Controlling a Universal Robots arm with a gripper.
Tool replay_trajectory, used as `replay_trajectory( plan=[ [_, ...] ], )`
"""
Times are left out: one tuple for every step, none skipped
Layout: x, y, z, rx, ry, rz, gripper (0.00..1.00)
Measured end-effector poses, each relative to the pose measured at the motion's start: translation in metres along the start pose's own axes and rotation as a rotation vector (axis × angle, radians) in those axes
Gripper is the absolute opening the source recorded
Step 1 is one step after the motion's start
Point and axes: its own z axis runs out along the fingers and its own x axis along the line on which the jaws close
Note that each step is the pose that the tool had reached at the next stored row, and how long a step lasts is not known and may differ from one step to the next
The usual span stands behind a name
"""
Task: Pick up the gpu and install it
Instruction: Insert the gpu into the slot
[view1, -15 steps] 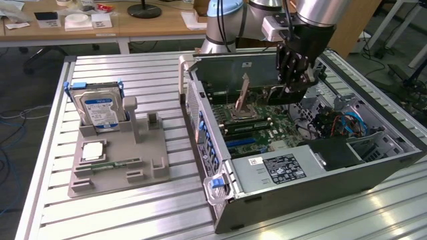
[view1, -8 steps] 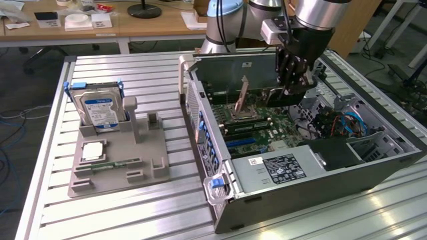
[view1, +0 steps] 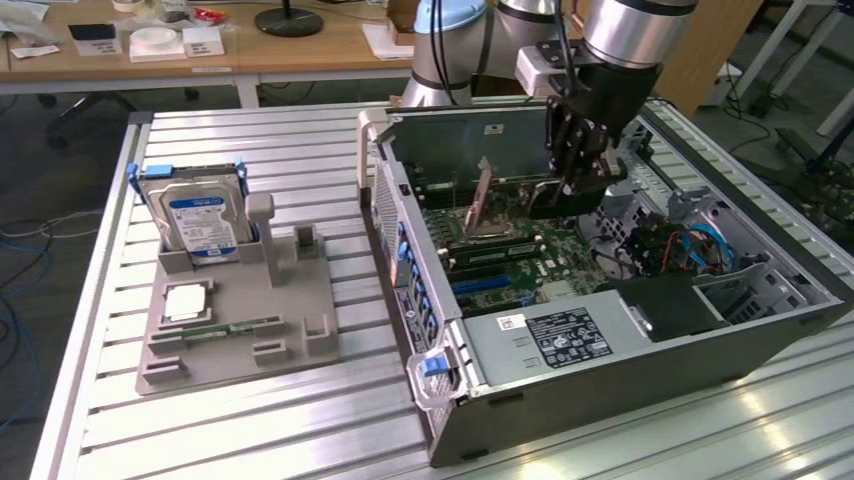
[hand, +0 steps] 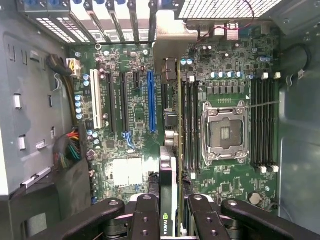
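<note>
gpu (hand: 167, 170) stands on edge inside the open computer case (view1: 601, 400), over the motherboard (hand: 135, 125); end effector (hand: 167, 215) is clamped on it, one finger on each flat face, gripping at the end away from the silver end bracket (hand: 170, 35); in the exterior view the end effector (view1: 561, 195) reaches down into the case and the gpu (view1: 482, 190) shows as a thin upright blade toward the exterior view's left of it; card lines up just beside the long blue slot (hand: 151, 100), on the side toward the CPU socket (hand: 225, 132), bracket end at the rear slot openings; can't tell if the edge connector is seated or hovering above the board; handling judgement: light, stiff, thin card; black cooler face probably smooth and a bit slippery, so a pinch across both faces near the top edge looks right; fragile at the contact edge and the board components, so best keep pads off those; a grip at one end means the bracket end can tip or twist if the card meets resistance; hard drive (view1: 200, 215) sits apart in its holder on the worktop (view1: 267, 420), untouched.
</note>
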Motion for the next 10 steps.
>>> replay_trajectory(
  plan=[
    [0.0001,0.0004,0.0015,0.0,-0.0001,0.0,0.27],
    [0.0002,0.0008,0.0027,0.0,-0.0002,0.0,0.27],
    [0.0003,0.0013,0.0038,0.0,-0.0001,0.0,0.27],
    [0.0004,0.002,0.0044,0.0,0.0,0.0,0.27],
    [0.0004,0.0026,0.0045,-0.0001,0.0001,0.0,0.27],
    [0.0005,0.0026,0.0045,-0.0001,0.0002,0.0,0.27],
    [0.0005,0.0026,0.0045,-0.0001,0.0002,0.0,0.27],
    [0.0005,0.0026,0.0045,0.0,0.0001,0.0,0.27],
    [0.0005,0.0026,0.0046,0.0,0.0,0.0,0.27],
    [0.0005,0.0026,0.0046,0.0,0.0,0.0,0.27]
  ],
)
